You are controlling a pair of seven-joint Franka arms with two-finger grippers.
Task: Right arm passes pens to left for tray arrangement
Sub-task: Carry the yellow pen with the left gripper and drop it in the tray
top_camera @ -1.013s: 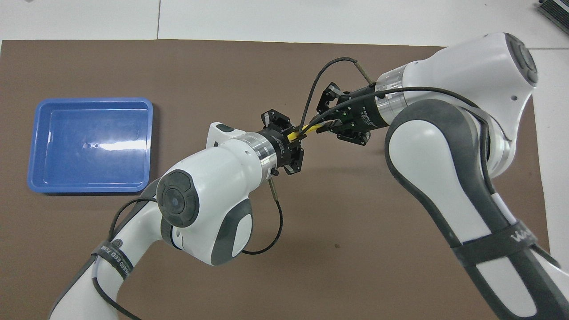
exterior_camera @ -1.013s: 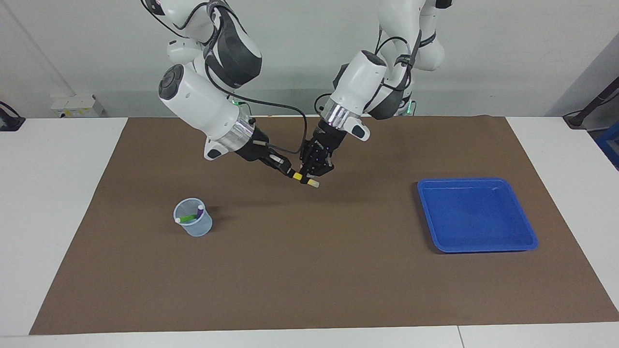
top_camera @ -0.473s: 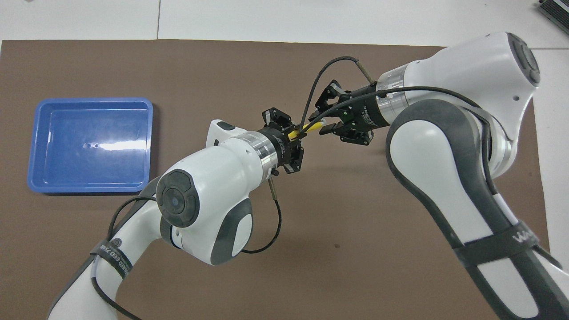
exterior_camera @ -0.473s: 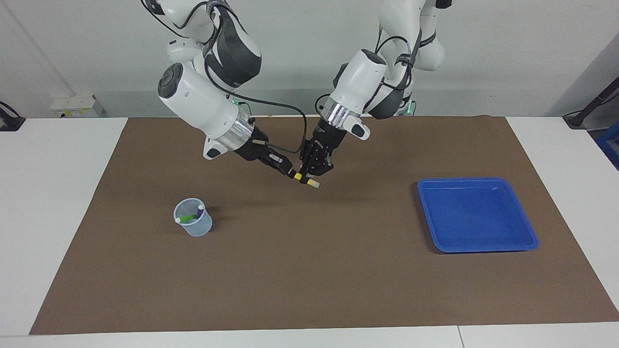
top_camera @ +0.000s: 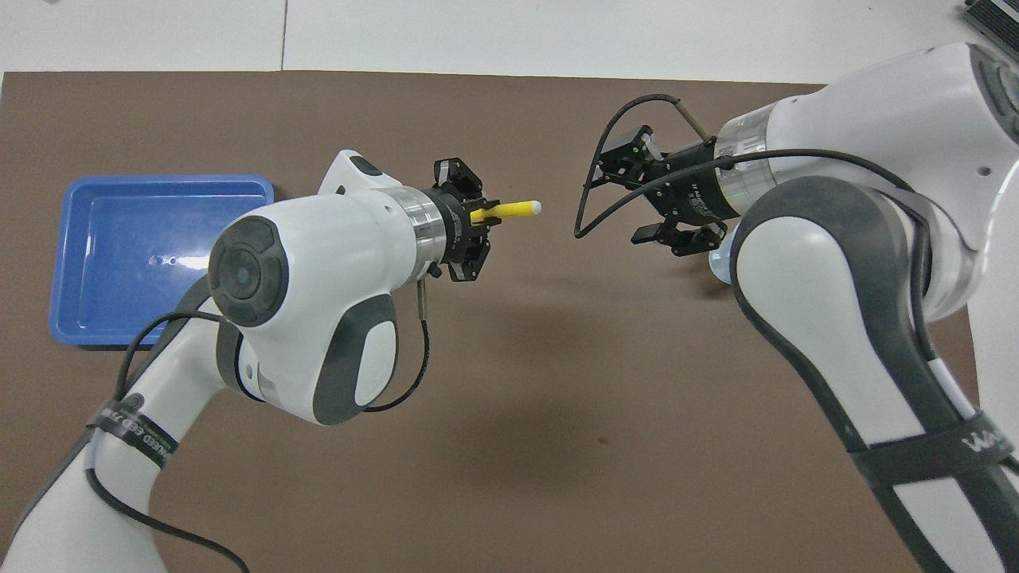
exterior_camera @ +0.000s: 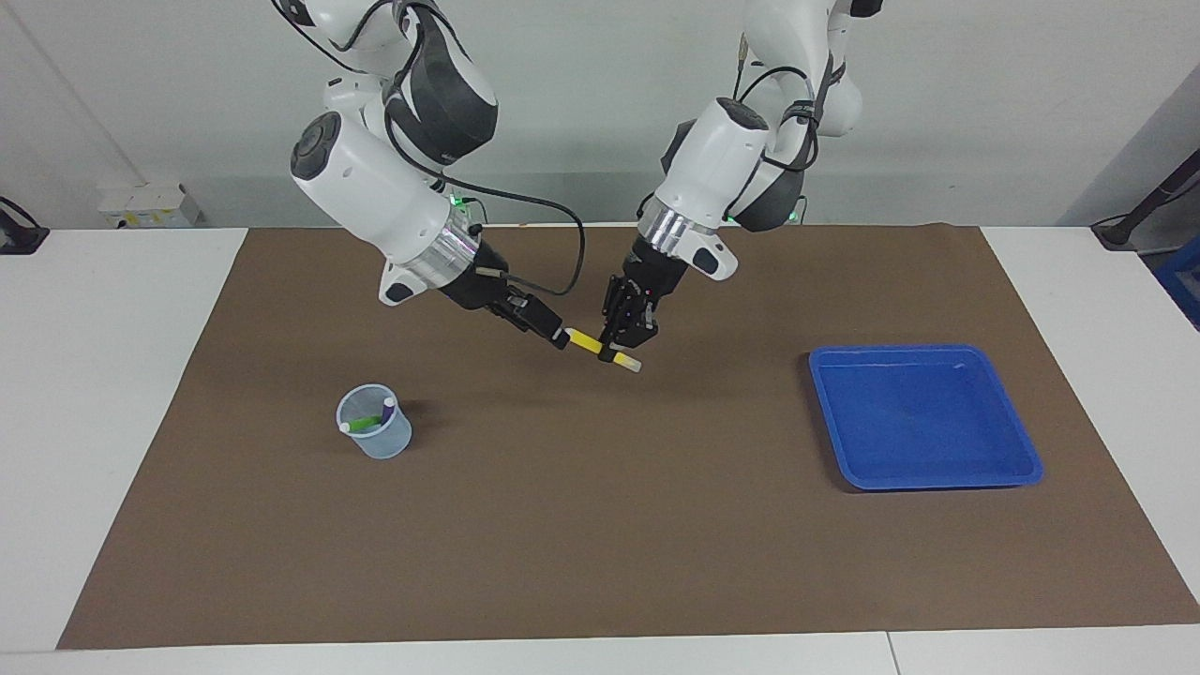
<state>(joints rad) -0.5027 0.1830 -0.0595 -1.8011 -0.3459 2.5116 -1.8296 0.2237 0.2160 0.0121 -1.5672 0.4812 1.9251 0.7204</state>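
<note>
my left gripper is clamped on the yellow pen, up in the air over the brown mat about mid-table. in the overhead view the same gripper holds the pen near its middle, and one end sticks out level toward the right arm's end of the table, pale tip outermost.

my right gripper sits just beside that free end, fingers apart, nothing between them. from above there is a clear gap between the right gripper and the pen tip, so no contact there. the facing view makes them look almost touching, so i read the gap from above.

the other two pens stand in the small translucent cup on the mat toward the right arm's end: the purple pen and the green pen, both leaning on the cup wall. the right arm hides most of the cup in the overhead view.

the blue tray lies flat on the mat toward the left arm's end, well apart from both grippers. from above the tray has my left arm crossing its near corner. no pen in it.
</note>
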